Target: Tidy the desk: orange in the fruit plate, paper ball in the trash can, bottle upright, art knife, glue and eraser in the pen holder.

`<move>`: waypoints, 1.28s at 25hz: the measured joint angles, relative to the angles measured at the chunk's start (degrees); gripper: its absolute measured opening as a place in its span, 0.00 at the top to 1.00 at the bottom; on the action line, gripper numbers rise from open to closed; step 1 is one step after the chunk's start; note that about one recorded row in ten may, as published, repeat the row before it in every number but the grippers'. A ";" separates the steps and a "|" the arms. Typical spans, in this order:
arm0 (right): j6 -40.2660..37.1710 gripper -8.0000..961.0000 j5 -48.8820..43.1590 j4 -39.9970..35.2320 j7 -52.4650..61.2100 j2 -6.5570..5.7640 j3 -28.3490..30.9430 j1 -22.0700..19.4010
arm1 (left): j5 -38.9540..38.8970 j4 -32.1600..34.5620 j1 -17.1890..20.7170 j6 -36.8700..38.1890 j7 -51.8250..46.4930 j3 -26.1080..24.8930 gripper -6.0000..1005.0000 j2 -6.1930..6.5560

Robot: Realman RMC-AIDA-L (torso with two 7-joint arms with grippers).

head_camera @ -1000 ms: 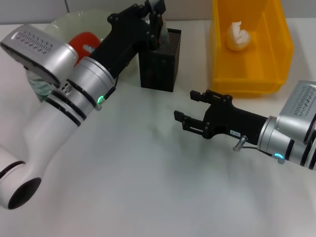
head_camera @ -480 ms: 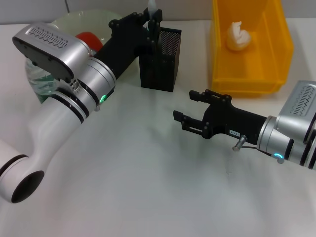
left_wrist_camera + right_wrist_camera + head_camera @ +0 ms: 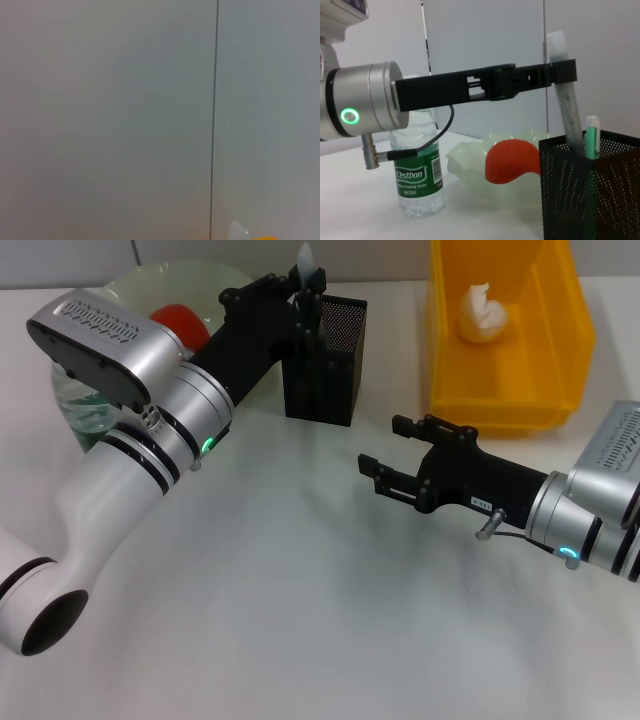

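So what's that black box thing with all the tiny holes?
That is the pen holder, a square black wire-mesh cup standing upright on the white desk, beside the fruit plate. A green pen stands inside. The left pincer, shut on a grey glue stick, holds it down into the holder's open top.

Head view: looks forward and down on the desk [image 3: 300,620] from above, pen holder [image 3: 325,360] at top centre, yellow bin [image 3: 505,340] upper right. Right wrist view: low, level, close, facing the pen holder [image 3: 590,185], bottle [image 3: 420,165] and fruit plate [image 3: 470,160], all shared with the head view. Left wrist view: faces a blank wall [image 3: 110,115]; a yellow sliver at bottom right.
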 joint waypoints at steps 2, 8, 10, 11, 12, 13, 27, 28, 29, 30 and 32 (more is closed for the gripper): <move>0.03 0.25 0.09 0.00 -0.06 0.00 0.01 -0.02 | 0.17 0.02 0.03 -0.02 0.01 -0.02 0.85 0.00; 0.02 0.25 0.09 0.05 -0.14 0.00 -0.07 -0.06 | 0.18 0.00 0.11 -0.06 0.01 -0.12 0.64 0.00; 0.03 0.25 0.10 0.08 -0.14 0.00 -0.08 -0.07 | 0.18 -0.04 0.12 -0.07 0.01 -0.19 0.57 0.00; 0.06 0.25 0.10 0.12 -0.15 0.00 -0.04 -0.13 | 0.19 -0.14 0.20 0.08 -0.33 -0.44 0.54 0.00; 0.06 0.25 0.10 0.12 -0.15 0.00 -0.04 -0.13 | 0.19 -0.15 0.21 0.11 -0.39 -0.46 0.51 0.00; 0.12 0.25 0.10 0.15 -0.16 0.00 0.01 -0.15 | 0.18 -0.31 0.39 0.47 -0.84 -0.67 0.48 0.00; 0.01 0.25 3.96 -0.58 0.00 0.01 0.12 -1.42 | 22.43 14.07 10.53 26.30 -27.08 -1.09 0.22 0.69; 0.01 0.25 3.96 -0.58 0.00 0.01 0.12 -1.42 | 23.99 15.85 11.31 27.39 -28.13 -1.08 0.21 0.73; 0.00 0.25 3.94 -0.59 0.36 0.01 -0.04 -1.40 | 25.66 17.67 12.02 28.34 -28.99 -1.05 0.20 0.80; -0.44 0.25 3.56 -0.59 0.66 0.00 -0.33 -1.31 | 27.34 19.65 12.65 29.23 -29.67 -0.98 0.20 0.90; -2.38 0.25 2.19 -0.45 1.13 -0.03 -0.99 -1.20 | 30.05 23.25 13.43 30.60 -31.04 -0.71 0.20 1.05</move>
